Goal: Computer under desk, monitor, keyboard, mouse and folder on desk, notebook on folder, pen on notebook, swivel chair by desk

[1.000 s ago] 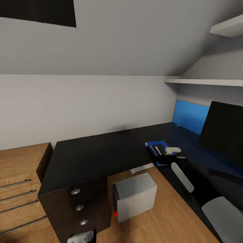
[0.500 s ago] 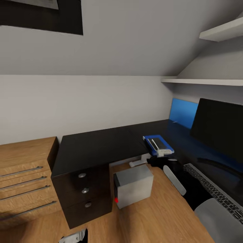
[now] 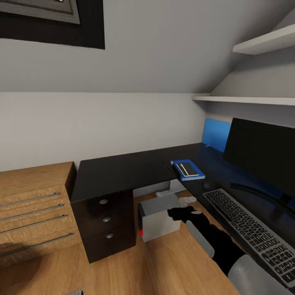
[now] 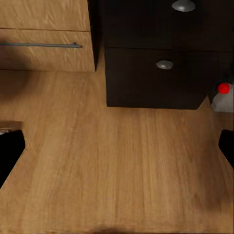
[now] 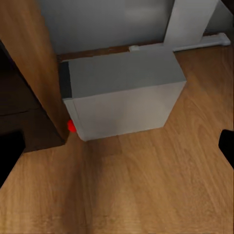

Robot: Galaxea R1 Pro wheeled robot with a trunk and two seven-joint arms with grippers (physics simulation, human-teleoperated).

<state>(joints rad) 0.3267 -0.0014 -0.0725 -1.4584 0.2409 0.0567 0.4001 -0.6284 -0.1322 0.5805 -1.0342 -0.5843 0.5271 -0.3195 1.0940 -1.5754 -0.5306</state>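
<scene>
The grey computer stands on the floor under the black desk, its red button facing out. On the desk's right wing are the black monitor and in front of it the keyboard. Beyond the keyboard lies the blue folder, with the dark notebook and the white pen on top. My right gripper hangs open above the floor beside the computer, holding nothing. My left gripper is open over bare floor before the desk drawers.
A light wood chest with long steel handles stands left of the desk. Wall shelves hang above the monitor and a blue back panel stands behind it. A white desk leg rises behind the computer.
The camera has drawn back and turned, bringing the keyboard into sight. My right gripper has left the folder stack on the desk and dropped down beside the computer.
</scene>
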